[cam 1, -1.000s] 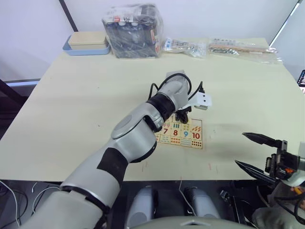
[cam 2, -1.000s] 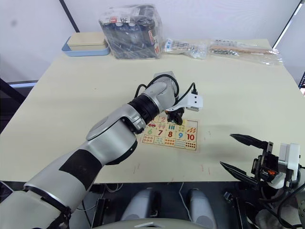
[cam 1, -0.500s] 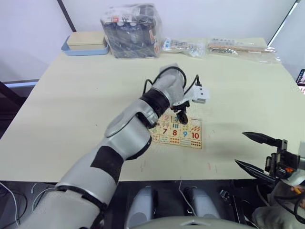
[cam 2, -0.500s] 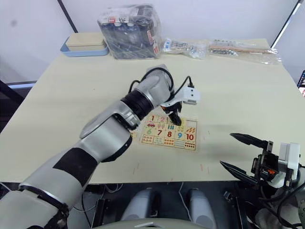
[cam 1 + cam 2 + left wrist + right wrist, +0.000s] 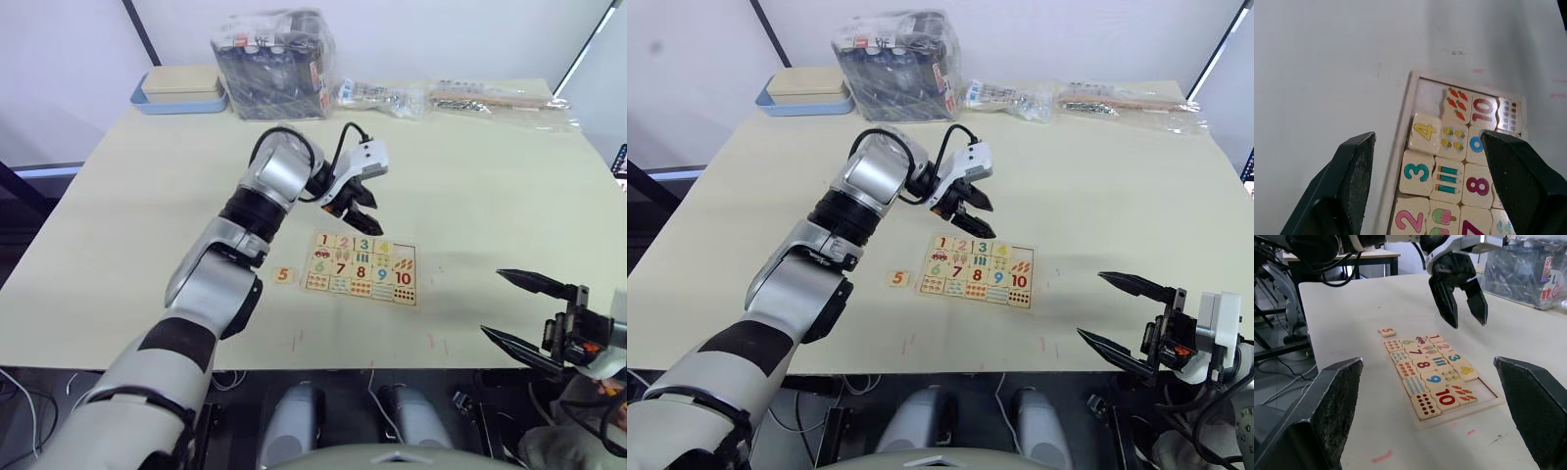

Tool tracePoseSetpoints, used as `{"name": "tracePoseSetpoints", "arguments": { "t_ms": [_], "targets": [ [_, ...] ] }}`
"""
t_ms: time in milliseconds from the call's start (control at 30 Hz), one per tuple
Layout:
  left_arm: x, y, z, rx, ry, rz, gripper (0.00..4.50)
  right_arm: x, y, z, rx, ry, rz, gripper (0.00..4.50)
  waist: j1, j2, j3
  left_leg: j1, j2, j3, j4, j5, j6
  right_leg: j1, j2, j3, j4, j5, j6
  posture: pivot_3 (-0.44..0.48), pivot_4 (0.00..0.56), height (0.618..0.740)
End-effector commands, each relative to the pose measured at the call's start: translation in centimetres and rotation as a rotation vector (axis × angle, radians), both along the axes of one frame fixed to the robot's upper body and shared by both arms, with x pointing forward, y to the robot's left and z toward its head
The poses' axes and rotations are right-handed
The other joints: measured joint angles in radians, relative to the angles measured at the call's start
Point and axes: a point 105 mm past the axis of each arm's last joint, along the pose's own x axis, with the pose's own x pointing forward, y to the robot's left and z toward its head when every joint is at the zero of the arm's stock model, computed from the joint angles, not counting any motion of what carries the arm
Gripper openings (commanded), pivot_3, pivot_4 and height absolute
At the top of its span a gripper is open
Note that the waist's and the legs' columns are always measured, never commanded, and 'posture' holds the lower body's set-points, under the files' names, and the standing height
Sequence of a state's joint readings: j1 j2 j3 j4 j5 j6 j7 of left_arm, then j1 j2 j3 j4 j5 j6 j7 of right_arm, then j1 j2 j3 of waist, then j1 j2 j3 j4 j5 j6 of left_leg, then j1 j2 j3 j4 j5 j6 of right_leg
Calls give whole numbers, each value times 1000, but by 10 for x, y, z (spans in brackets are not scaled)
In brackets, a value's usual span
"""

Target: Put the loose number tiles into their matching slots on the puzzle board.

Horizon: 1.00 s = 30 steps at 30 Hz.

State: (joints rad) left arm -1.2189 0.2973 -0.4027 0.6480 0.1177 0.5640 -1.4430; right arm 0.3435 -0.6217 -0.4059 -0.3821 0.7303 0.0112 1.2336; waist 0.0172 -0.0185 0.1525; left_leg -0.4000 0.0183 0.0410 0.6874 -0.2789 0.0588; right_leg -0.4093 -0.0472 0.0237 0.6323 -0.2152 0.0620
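On the table [image 5: 147, 196], the one tile not yet on the board, the 5 tile [image 5: 283, 276], lies flat and face up just beside the left short edge of the puzzle board [image 5: 361, 266], apart from it and nearer the robot than the board's far row. Being square, it offers no long axis to line up with, so any pinch across opposite edges should do. The left gripper [image 5: 355, 202] hangs above the table just beyond the board's far edge, jaws parted and empty, slanting down to the right; the tile lies toward the robot and to the left of it, past the board's near-left corner. That arm is plainly the closer one. On the board, 1, 2, 3 and 4 sit in the far row, with a bare recess, the empty slot [image 5: 1428, 95], at the right end beside the 4; the 4 looks slightly tilted in the left wrist view. Nothing stands between the gripper and the tile, though the carry to the slot crosses seated tiles. The right gripper [image 5: 524, 310] waits well off to the right near the table's front edge, jaws wide apart and holding nothing. At the far edge are a blue-rimmed box [image 5: 179, 90] and plastic-wrapped packages [image 5: 274, 61], well clear.
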Motion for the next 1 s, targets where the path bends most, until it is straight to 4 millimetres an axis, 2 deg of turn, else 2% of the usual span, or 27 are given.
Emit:
{"name": "tracePoseSetpoints", "arguments": {
  "t_ms": [33, 167, 300, 400, 433, 633, 1000],
  "targets": [
    [-2, -7, 10, -60, -98, -71, 3583, -2, 0, 7, -1, -34, -3, 4500, -1, 0, 0, 0, 0, 0, 0, 0, 0, 0, 0, 0, 0, 0, 0, 0, 150, 740],
    [1, -4, -5, -57, -143, -99, 3583, -3, 0, 7, -1, -31, -3, 4500, -3, 0, 0, 1, 0, 1, 0, 0, 0, 0, 0, 1, 0, 0, 0, 0, 150, 740],
    [1, -4, -13, -51, -153, -133, 1863, -4, -1, 7, -3, -28, -4, 4500, -2, 0, 0, 1, -2, 1, 0, 0, 0, 0, 0, 1, 1, 0, 0, 0, 150, 740],
    [3, -2, -22, -21, -174, -148, 268, -3, -1, 7, -3, -27, -7, 4500, -2, 0, 0, 1, -3, 1, 0, 0, 0, 0, 0, 1, 0, 0, 0, 0, 150, 740],
    [3, -2, -24, -17, -175, -152, 29, -3, -1, 6, -2, -26, -8, 4500, -2, 0, 0, 1, -3, 1, 0, 0, 0, 0, 0, 1, 0, 0, 0, 0, 150, 740],
    [2, 2, -33, 19, -176, -185, 29, -4, 0, 7, -2, -23, -12, 4500, -2, 0, 0, 1, -4, 1, 0, 0, 0, 0, 0, 1, 0, 0, 0, 0, 150, 740],
    [4, -2, -43, 48, -176, -196, 29, -6, -1, 8, -7, -11, -14, 4500, -3, 0, 0, 1, -4, 1, 0, 0, 0, 0, 0, 1, 0, 0, 0, 0, 150, 740]
  ]
}}
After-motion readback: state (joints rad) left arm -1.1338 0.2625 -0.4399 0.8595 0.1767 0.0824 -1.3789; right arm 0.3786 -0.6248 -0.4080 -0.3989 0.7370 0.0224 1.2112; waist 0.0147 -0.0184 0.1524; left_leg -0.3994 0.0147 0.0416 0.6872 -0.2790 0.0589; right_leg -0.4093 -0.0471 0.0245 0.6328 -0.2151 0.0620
